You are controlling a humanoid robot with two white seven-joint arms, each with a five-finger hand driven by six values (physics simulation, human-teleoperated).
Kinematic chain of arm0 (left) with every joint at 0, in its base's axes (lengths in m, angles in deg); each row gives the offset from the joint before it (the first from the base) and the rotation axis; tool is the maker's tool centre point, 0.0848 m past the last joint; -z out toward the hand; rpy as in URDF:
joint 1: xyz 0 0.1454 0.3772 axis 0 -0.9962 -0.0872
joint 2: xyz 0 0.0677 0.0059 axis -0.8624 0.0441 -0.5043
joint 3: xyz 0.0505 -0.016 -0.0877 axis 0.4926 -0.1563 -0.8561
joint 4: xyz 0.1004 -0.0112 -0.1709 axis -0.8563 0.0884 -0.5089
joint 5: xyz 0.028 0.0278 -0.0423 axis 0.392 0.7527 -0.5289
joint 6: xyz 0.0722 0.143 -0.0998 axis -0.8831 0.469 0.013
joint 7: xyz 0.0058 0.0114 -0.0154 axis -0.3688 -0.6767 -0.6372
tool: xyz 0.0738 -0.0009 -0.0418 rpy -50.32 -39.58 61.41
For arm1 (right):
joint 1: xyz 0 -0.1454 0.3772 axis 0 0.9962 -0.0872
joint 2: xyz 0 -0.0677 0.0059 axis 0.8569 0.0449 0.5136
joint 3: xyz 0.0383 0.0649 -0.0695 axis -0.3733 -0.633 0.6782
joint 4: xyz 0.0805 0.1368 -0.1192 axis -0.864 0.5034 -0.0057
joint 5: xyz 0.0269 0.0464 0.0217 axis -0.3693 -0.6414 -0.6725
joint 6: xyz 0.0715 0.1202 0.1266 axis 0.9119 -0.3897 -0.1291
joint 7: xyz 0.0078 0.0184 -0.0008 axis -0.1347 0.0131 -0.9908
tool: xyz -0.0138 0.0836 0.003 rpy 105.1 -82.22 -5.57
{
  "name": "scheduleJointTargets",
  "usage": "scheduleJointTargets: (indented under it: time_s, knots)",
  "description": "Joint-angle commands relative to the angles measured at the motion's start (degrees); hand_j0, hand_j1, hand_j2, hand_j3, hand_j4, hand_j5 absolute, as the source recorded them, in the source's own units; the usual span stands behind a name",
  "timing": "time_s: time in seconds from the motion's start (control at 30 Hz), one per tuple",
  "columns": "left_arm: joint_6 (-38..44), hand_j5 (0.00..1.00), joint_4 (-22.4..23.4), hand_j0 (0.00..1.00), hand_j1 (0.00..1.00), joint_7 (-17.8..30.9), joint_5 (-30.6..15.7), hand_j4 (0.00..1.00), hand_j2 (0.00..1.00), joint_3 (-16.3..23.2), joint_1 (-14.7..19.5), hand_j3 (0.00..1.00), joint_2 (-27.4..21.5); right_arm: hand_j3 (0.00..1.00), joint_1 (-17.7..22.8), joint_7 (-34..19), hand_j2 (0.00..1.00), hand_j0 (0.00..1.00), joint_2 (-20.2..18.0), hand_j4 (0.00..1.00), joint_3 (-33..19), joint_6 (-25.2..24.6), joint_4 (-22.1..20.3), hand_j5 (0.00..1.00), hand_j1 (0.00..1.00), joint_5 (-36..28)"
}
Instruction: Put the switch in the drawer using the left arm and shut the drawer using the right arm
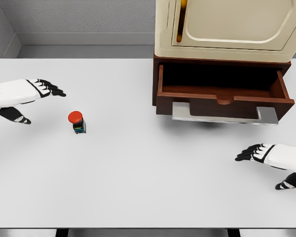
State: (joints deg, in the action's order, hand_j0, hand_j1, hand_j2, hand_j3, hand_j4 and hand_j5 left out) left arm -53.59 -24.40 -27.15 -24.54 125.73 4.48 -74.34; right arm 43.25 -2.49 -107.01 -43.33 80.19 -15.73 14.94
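The switch (77, 121) is a small dark block with a round red button on top, standing upright on the white table left of the middle. My left hand (33, 101) hovers up and to the left of it, fingers spread, holding nothing, a short gap away. The brown wooden drawer (222, 98) is pulled open at the upper right, its inside dark and a grey handle (224, 114) along its front. My right hand (266, 165) hangs open at the lower right, below the drawer front and well apart from it.
A cream cabinet (227, 24) with a door sits on top of the drawer unit at the back right. The white table (148, 187) spans the view; its front edge runs along the bottom. A grey wall stands behind.
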Motion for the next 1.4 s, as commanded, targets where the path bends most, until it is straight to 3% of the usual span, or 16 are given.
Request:
scheduleJointTargets:
  time_s: [0.0,0.1,0.17,0.3,0.4,0.5,0.8,1.03,1.23,1.37]
  knots:
    - [0.1,1.0,0.0,1.0,1.0,0.0,-0.3,1.0,1.0,0.3,0.1,1.0,-0.1,1.0,-0.1,0.0,1.0,1.0,0.0,1.0,0.2,-0.1,0.0,1.0,1.0,-0.4]
    - [0.1,1.0,0.0,1.0,1.0,0.8,-0.3,1.0,1.0,0.3,0.2,1.0,-0.1,1.0,-0.6,0.0,1.0,1.0,0.1,1.0,0.2,-0.1,0.0,1.0,1.0,-0.4]
    - [0.1,1.0,0.0,1.0,1.0,4.3,-0.3,1.0,1.0,1.4,1.0,1.0,2.2,1.0,-0.7,0.0,1.0,1.0,0.1,1.0,0.2,-0.1,0.0,1.0,1.0,-0.4]
    - [0.1,1.0,-0.2,1.0,1.0,6.4,-0.3,1.0,1.0,3.2,1.8,1.0,4.5,0.57,-0.6,0.0,0.57,0.57,1.1,0.57,-0.7,-0.1,0.1,0.57,0.57,-0.9]
    - [0.1,1.0,0.2,1.0,1.0,7.5,-0.1,1.0,1.0,4.0,2.5,1.0,5.7,0.46,-0.4,0.0,0.46,0.46,2.0,0.46,-3.9,-0.1,0.0,0.46,0.46,-4.5]
    - [0.1,1.0,4.6,1.0,1.0,7.5,1.9,1.0,1.0,4.1,4.3,1.0,9.8,0.45,0.2,0.0,0.45,0.45,3.7,0.45,-5.9,-0.1,0.0,0.45,0.45,-4.9]
    - [0.1,1.0,4.7,1.0,1.0,7.5,4.4,1.0,1.0,6.0,5.1,1.0,12.5,0.51,3.5,0.0,0.51,0.51,8.9,0.51,-11.8,-0.1,0.0,0.51,0.51,-4.9]
    - [0.1,0.74,4.5,0.74,0.74,8.2,4.8,0.74,0.74,6.1,5.1,0.74,12.4,0.53,4.3,0.0,0.53,0.53,9.6,0.53,-12.6,-0.1,0.0,0.53,0.53,-5.0]
    - [0.1,0.73,4.0,0.73,0.73,8.8,4.8,0.73,0.73,6.2,5.1,0.73,12.4,0.51,4.6,0.0,0.51,0.51,9.7,0.51,-14.3,-0.1,0.0,0.51,0.51,-6.9]
    - [0.1,0.66,4.0,0.66,0.66,8.9,4.8,0.66,0.66,6.3,5.1,0.66,12.4,0.51,4.6,0.0,0.51,0.51,9.7,0.51,-14.4,-0.1,0.0,0.51,0.51,-8.1]
